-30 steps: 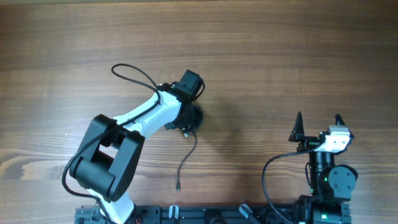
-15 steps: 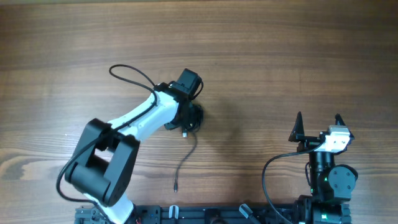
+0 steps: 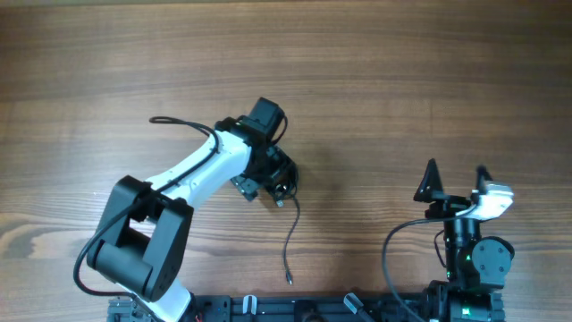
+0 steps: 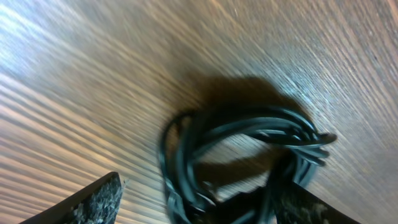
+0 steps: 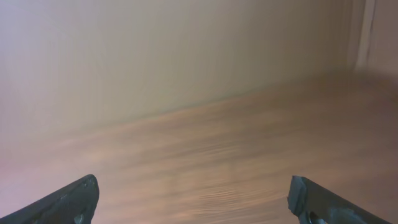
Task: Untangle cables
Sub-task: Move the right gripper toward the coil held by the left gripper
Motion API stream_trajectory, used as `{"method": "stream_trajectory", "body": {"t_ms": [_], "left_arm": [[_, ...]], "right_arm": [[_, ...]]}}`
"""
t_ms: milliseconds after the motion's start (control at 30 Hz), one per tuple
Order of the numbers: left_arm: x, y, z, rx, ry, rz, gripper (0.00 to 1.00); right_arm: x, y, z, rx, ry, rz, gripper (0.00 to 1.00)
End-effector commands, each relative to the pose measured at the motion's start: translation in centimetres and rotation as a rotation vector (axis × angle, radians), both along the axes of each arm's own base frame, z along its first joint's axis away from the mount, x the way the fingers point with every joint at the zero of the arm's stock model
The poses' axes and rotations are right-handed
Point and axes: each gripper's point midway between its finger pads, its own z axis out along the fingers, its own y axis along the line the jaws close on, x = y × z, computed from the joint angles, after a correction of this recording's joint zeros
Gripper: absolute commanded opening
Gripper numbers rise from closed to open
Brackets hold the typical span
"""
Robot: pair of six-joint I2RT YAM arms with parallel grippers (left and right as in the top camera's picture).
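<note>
Hovering over the coiled cables [image 4: 305, 142] on the desk [image 3: 402, 89], left pincer [image 4: 202, 186] stood open; one tail [image 3: 291, 234] trailed near. Right pincer [image 5: 193, 199] sat open, near right. Step looked like letting go of the cables; next needed the left pincer pulled clear.

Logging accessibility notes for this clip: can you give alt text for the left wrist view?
A loose coil of thin black cables lies on the wooden table, blurred, between the spread fingertips of the left gripper.

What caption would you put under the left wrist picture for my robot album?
Tangled black cables lie bunched on the wooden table at the tips of the open left gripper.
</note>
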Motion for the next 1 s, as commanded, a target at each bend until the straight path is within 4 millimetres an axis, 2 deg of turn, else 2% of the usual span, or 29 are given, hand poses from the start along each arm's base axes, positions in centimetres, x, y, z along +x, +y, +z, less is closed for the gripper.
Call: {"method": "stream_trajectory", "body": {"t_ms": [0,67,133,300,433,467,567,600,633,700,867,967], "left_arm": [[1.2,1.5,1.3,-0.019,-0.071,-0.201,0.79],[1.6,2.0,1.5,-0.017,-0.091,-0.264,0.75],[1.9,2.5,1.5,-0.013,-0.112,-0.353,0.68],[1.8,2.2,1.5,-0.009,-0.146,-0.526,0.59],[1.9,1.7,1.3,-0.011,-0.173,-0.58,0.56],[2.0,1.6,1.2,-0.011,-0.178,-0.584,0.52],[1.9,1.6,0.7,-0.01,-0.181,-0.606,0.5],[1.9,1.7,0.4,-0.01,-0.179,-0.606,0.5],[1.9,1.7,0.1,-0.011,-0.186,-0.614,0.5],[1.8,1.5,-0.3,-0.02,-0.2,-0.636,0.51],[1.4,1.4,-1.1,-0.032,-0.21,-0.658,0.5],[1.6,1.4,-1.9,-0.034,-0.234,-0.657,0.44]], "right_arm": [[0.1,1.6,-0.2,0.641,-0.01,0.079,1.0],[0.2,2.6,-0.4,0.834,0.018,0.129,1.0],[0.2,3.7,-0.7,0.952,0.058,0.173,1.0],[0.5,4.2,-2.8,1.021,0.162,0.157,1.0],[0.3,5.9,-4.9,0.827,0.284,0.242,0.99],[0.1,6.6,-5.5,0.795,0.321,0.282,0.95],[-0.6,8.5,-7.2,0.77,0.434,0.377,0.92],[-0.9,9.0,-8.0,0.759,0.475,0.403,0.93],[-1.2,9.4,-8.6,0.747,0.509,0.425,1.0],[-1.5,9.8,-9.5,0.738,0.551,0.445,1.0],[-1.4,10.3,-9.6,0.7,0.569,0.495,1.0],[-0.8,10.5,-8.2,0.655,0.545,0.532,1.0]]}}
